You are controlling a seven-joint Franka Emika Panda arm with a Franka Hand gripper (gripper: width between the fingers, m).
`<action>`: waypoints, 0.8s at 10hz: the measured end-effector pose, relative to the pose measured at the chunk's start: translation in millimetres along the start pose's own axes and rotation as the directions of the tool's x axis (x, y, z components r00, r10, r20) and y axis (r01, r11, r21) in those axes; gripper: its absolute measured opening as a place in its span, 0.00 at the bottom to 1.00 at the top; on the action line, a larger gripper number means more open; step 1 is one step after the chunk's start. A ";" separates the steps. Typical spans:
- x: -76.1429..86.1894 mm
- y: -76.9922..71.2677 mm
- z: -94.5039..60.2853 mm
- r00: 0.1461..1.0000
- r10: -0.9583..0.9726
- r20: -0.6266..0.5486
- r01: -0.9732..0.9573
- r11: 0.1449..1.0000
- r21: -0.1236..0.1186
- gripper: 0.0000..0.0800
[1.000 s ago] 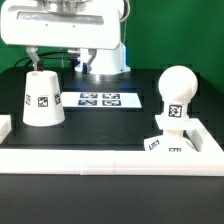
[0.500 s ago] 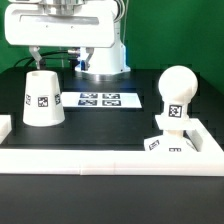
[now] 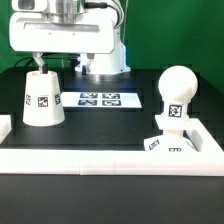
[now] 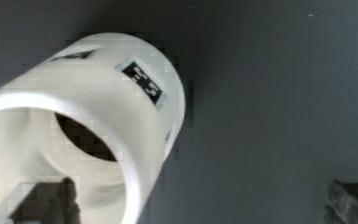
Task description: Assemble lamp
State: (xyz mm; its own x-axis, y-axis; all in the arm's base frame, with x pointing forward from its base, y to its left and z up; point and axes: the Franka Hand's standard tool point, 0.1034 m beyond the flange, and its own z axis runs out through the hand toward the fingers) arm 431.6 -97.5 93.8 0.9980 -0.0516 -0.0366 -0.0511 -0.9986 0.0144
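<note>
The lamp shade (image 3: 42,98), a white tapered cup with a square tag, stands wide end down at the exterior view's left. My gripper (image 3: 56,62) hangs open just above its top. In the wrist view the shade (image 4: 87,110) fills one side, with one finger (image 4: 44,202) over its rim and the other finger (image 4: 357,200) far off over bare table; the gripper (image 4: 199,205) holds nothing. The round bulb (image 3: 176,90) stands upright on the low square base (image 3: 167,144) at the exterior view's right.
The marker board (image 3: 100,99) lies flat on the black table behind the shade and bulb. A low white wall (image 3: 90,159) runs along the front and turns up at the right (image 3: 205,135). The robot's white body (image 3: 70,32) looms above the shade.
The robot hand has come down a little over the shade. The shade, bulb and base have not moved.
</note>
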 end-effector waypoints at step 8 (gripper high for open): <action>-3.4 5.2 15.7 1.000 -0.020 0.013 0.021 1.000 -0.019 0.87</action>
State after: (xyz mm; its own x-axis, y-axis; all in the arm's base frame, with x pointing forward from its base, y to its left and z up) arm 427.4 -102.7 78.3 0.9983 -0.0315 -0.0501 -0.0299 -0.9990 0.0324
